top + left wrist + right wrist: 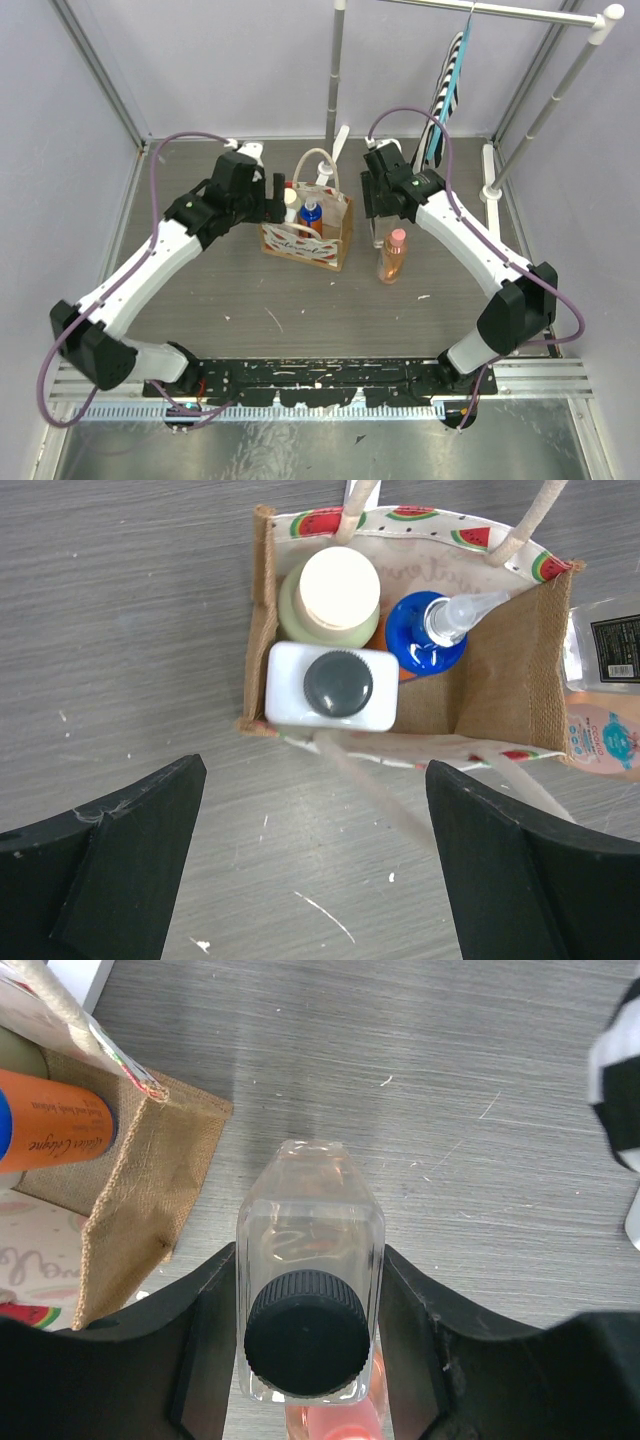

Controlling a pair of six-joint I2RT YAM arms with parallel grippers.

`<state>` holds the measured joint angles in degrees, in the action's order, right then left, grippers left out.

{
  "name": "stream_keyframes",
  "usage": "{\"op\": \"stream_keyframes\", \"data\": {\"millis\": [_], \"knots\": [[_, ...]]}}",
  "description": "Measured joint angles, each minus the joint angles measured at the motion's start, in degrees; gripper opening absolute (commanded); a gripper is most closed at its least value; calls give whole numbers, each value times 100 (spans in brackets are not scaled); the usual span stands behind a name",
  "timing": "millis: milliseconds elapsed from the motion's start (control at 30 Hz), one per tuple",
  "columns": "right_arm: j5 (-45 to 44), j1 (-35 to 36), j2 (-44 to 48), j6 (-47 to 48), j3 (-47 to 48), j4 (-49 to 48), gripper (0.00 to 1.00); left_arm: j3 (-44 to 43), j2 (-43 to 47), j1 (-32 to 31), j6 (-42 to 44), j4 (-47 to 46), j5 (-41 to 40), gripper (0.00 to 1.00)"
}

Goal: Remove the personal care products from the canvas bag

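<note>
The canvas bag (310, 232) stands mid-table. In the left wrist view the bag (505, 675) holds a white squarish bottle with black cap (332, 685), a cream-capped bottle (330, 590) and a blue spray bottle (428, 640). My left gripper (315, 880) is open and empty, just above the bag's left side (278, 198). My right gripper (308, 1310) is shut on a clear bottle with black cap (308, 1260), right of the bag (376, 222). The orange bottle with pink cap (392, 258) stands on the table right beside it.
A black-and-white striped cloth (450, 85) hangs from a metal rack (590, 20) at the back right. A rack pole (338, 70) rises behind the bag. Purple walls close in the left and right sides.
</note>
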<state>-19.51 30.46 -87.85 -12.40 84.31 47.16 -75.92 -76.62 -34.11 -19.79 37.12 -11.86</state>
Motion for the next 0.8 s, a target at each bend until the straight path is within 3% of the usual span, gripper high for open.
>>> {"op": "stream_keyframes", "data": {"millis": [367,800], "knots": [[286,-109,-267,-24,-188,-214,58,-793,-1357,11,442,129,275,98],[302,-170,-264,-24,-170,-522,61,-918,-1725,11,601,352,472,89]]}}
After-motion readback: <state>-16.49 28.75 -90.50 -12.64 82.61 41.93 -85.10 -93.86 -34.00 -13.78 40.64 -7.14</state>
